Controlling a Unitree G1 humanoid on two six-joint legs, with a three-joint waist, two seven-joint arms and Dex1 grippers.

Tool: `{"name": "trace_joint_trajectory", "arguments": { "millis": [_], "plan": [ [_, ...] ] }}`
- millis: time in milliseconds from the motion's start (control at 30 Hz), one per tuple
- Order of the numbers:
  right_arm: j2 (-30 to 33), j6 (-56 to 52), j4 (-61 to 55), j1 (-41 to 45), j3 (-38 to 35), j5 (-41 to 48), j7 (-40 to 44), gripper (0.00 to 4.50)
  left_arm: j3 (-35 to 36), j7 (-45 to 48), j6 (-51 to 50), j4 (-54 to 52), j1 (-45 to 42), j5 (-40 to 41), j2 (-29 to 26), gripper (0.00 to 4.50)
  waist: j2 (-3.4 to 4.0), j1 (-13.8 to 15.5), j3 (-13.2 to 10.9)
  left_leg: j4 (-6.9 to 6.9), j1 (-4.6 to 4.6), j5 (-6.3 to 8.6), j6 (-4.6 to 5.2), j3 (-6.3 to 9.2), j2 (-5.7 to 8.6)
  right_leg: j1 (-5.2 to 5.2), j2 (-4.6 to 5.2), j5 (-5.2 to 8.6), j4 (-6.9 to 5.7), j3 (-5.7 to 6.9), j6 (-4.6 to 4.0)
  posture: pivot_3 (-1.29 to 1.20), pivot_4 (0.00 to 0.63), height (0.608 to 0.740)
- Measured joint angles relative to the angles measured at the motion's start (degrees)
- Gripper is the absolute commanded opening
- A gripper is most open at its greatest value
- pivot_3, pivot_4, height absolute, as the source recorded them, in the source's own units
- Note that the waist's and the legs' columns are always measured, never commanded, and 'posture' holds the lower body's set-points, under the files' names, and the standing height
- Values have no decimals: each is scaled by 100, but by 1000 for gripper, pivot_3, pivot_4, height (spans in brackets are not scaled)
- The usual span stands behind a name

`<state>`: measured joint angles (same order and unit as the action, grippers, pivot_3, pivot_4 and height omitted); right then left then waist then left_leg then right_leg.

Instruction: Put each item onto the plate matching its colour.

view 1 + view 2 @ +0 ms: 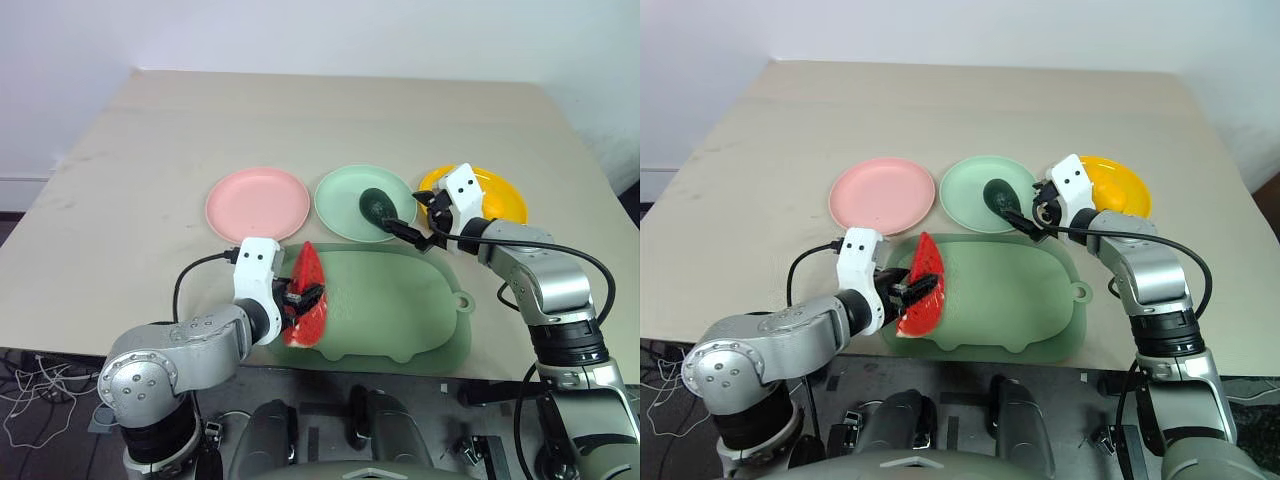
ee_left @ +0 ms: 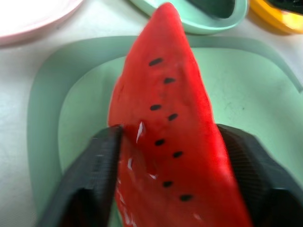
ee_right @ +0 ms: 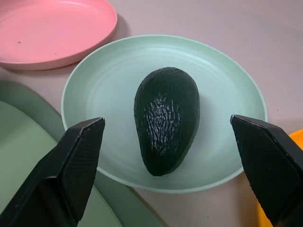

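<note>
gripping watermelon wedge (image 1: pixel 305 297) in left gripper (image 1: pixel 300 298) over green mat (image 1: pixel 400 310)
squeeze firm, lift clear, carry to pink plate (image 1: pixel 257 203); right gripper (image 3: pixel 165 156) spread open beside avocado (image 3: pixel 166 119).

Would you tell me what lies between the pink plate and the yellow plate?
The mint green plate with the avocado on it sits between the pink plate and yellow plate, in the head views.

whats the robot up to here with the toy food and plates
It is sorting toy foods onto plates by colour. The left end effector is closed on the red watermelon wedge over the large green mat, not yet at the pink plate. The avocado already lies on the mint green plate, with the right end effector open beside it, next to the yellow plate.
</note>
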<state>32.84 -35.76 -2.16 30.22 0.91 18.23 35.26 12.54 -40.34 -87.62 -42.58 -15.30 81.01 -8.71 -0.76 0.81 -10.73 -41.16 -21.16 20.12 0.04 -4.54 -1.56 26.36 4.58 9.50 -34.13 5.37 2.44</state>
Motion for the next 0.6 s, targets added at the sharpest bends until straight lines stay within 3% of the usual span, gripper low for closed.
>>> {"name": "trace_joint_trajectory", "arguments": {
  "millis": [167, 300, 600],
  "plan": [
    [-8, 0, -1, -7, 0, -1, -26, 4500, -546, -629, 881, 208, -10, 893, -918, 1598, 1, -4, 1, 3, 6, -5, -10, -1, -1, -2, 0, 0, -1, -2, -1, 0, 150, 740],
    [-14, 1, 0, -7, 0, -2, -50, 4500, -1045, -1015, 1597, 425, -172, 1370, -1481, 1549, 1, -4, 0, 5, 6, -14, -25, -2, 0, -2, 0, 0, -1, -1, -1, 0, 150, 740],
    [-39, 15, 2, -3, 0, -7, -74, 4500, -1577, -977, 2414, 937, -1090, 1305, -2030, 1536, 0, 0, -1, 5, -2, -16, -28, -3, 6, 2, -1, 0, 3, 1, -1, 0, 150, 740]
  ]
}}
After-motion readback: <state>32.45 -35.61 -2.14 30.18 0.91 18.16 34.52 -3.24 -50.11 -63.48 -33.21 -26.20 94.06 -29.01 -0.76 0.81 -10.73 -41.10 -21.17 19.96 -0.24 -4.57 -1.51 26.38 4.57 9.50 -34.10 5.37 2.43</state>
